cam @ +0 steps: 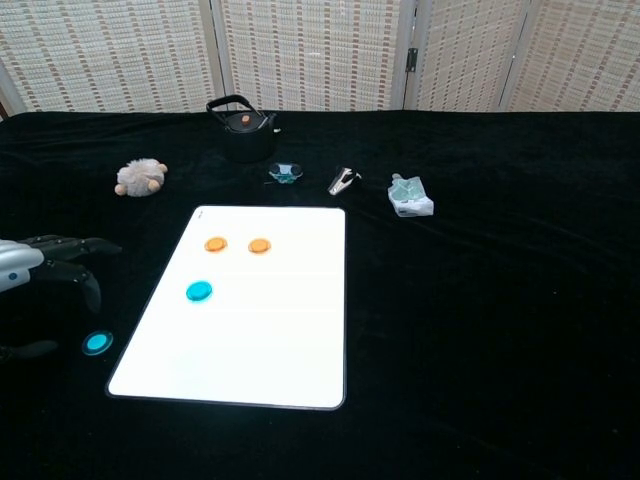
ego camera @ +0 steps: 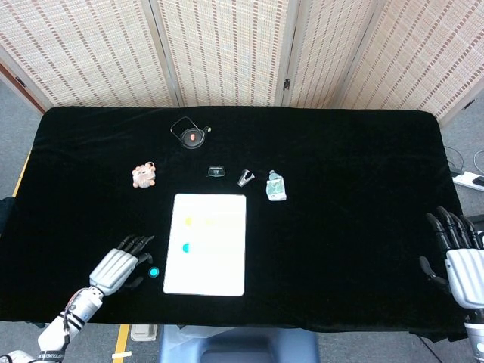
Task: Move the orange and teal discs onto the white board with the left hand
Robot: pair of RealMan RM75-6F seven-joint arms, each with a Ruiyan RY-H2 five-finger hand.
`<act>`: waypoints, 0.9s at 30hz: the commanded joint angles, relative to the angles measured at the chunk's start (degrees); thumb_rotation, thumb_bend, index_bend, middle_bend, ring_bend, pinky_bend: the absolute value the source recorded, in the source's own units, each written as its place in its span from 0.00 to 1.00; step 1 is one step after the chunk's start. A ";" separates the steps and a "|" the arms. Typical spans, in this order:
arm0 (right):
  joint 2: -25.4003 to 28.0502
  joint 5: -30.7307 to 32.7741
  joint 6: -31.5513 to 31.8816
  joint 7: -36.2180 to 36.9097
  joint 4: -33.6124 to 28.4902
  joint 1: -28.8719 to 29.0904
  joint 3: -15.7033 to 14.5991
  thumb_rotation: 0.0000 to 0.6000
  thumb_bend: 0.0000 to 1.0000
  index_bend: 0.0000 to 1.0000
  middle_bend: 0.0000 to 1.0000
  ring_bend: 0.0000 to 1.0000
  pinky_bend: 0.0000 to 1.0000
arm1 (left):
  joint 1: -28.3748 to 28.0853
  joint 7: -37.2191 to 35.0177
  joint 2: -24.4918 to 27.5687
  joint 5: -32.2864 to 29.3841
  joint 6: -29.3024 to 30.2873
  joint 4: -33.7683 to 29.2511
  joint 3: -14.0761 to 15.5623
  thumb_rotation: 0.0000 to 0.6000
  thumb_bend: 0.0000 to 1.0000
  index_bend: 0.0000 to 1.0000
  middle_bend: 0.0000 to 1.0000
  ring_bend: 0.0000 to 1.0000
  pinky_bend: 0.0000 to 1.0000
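While two orange discs point(cam: 216, 244) and one teal disc point(cam: 199, 291) lie on the white board point(cam: 270, 340) left of the centre of the frame, a second teal disc point(cam: 96, 343) sits on the black desk point(cam: 480, 300) just off the board's lower left edge. The left robot hand point(ego camera: 115, 265) hovers low at lower left, beside that disc, fingers spread and holding nothing. The right robot hand point(ego camera: 457, 253) waits at the far lower right, fingers apart, also empty.
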 commanded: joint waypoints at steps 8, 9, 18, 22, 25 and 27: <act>-0.08 0.46 0.09 0.76 0.64 -0.30 -0.08 1.00 0.42 0.00 0.00 0.00 0.00 | -0.56 3.16 -2.30 -1.01 -2.45 0.45 -0.87 1.00 0.41 0.38 0.05 0.00 0.00; -0.09 0.43 0.10 0.81 0.68 -0.30 -0.09 1.00 0.42 0.00 0.00 0.00 0.00 | -0.56 3.34 -2.50 -1.12 -2.56 0.51 -0.95 1.00 0.41 0.38 0.05 0.00 0.00; -0.04 0.44 0.05 0.82 0.73 -0.22 -0.04 1.00 0.42 0.00 0.00 0.00 0.00 | -0.49 3.79 -3.86 -1.58 -3.02 1.13 -1.53 1.00 0.41 0.40 0.05 0.00 0.00; -0.07 0.48 -0.02 0.85 0.72 -0.19 -0.03 1.00 0.42 0.00 0.00 0.00 0.00 | -0.45 3.90 -4.35 -1.82 -3.26 1.65 -1.69 1.00 0.41 0.42 0.05 0.00 0.00; -0.03 0.49 0.05 0.82 0.69 -0.27 -0.08 1.00 0.42 0.00 0.00 0.00 0.00 | -0.30 3.90 -4.66 -1.97 -3.25 2.00 -1.76 1.00 0.41 0.43 0.05 0.00 0.00; -0.01 0.56 0.08 0.81 0.68 -0.32 -0.07 1.00 0.42 0.00 0.00 0.00 0.00 | -0.20 3.80 -4.83 -2.03 -3.26 2.25 -1.76 1.00 0.41 0.44 0.05 0.00 0.00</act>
